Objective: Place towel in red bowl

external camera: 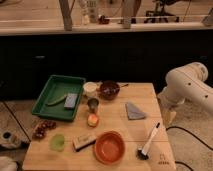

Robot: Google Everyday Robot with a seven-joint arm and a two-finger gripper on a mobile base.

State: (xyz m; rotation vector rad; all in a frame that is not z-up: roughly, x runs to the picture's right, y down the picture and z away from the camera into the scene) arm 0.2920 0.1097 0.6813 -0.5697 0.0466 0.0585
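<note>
Table [120, 127], wooden
- Towel [134, 111]: grey, flat on the table, at 1 o'clock of the bowl, apart from it
- Bowl [109, 146]: red, at the table's 6 o'clock edge
- Pincer [169, 116]: at 3 o'clock of the towel, beside the table edge; open or closed, cannot tell
</note>
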